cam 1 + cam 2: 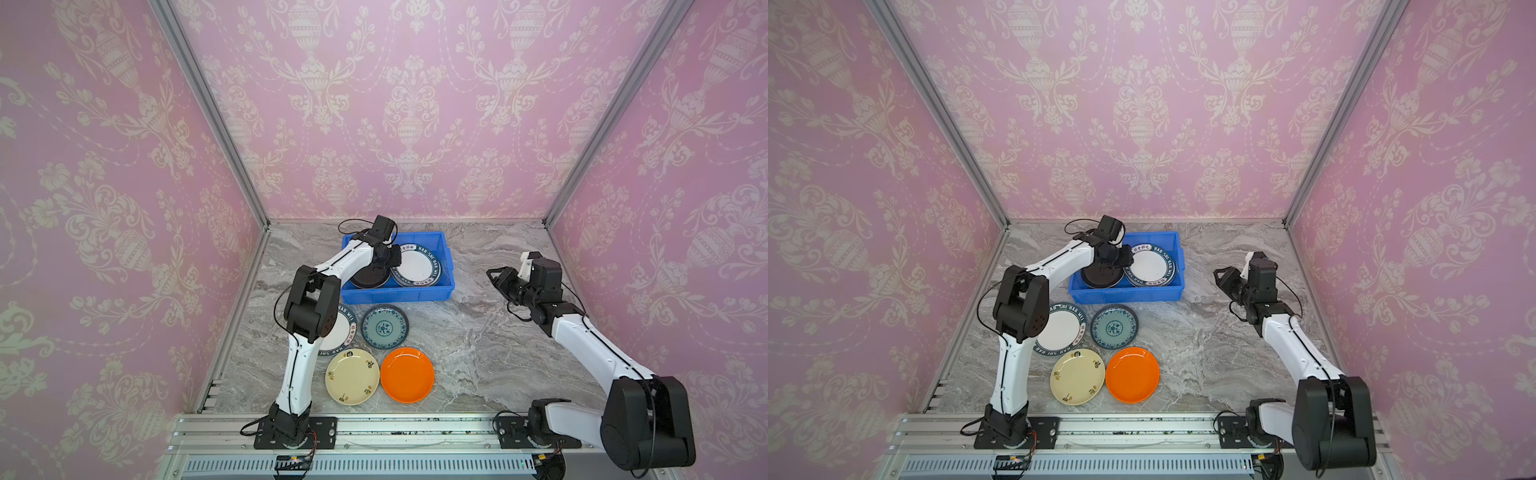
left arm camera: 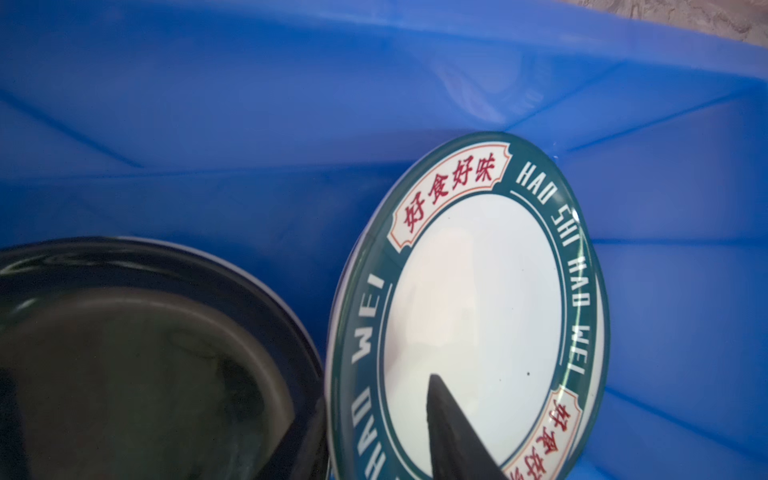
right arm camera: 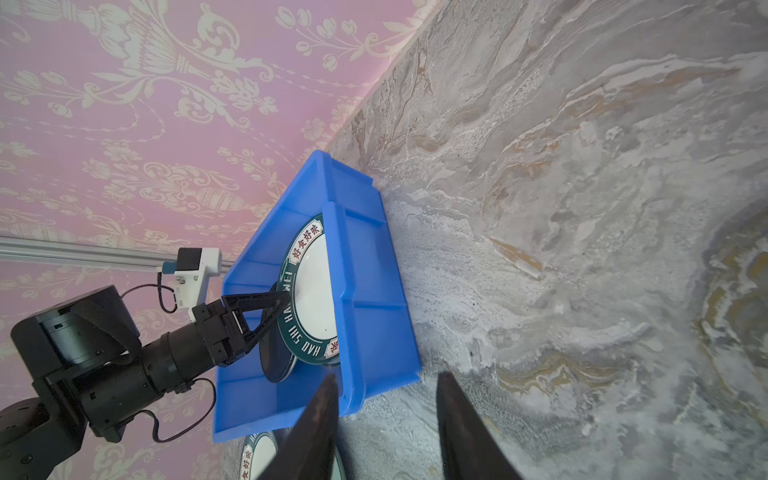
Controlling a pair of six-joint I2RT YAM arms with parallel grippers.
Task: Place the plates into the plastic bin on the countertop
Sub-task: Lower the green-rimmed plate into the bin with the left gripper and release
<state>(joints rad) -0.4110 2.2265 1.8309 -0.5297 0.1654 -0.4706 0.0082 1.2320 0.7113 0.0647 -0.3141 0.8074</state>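
Four plates [image 1: 407,375] lie on the tabletop [image 1: 498,353] by the bin [image 1: 397,293], others inside. Stiff, slick, likely breakable: pinch a rim. Right jaws stand apart, empty; left jaws' state is unclear.

Both top views look down from high above the near edge of the countertop [image 1: 478,353] toward its far edge. The left wrist view sits close inside the plastic bin [image 2: 208,104], facing its wall. The right wrist view (farther off) looks across the countertop at that bin, shared with both top views.
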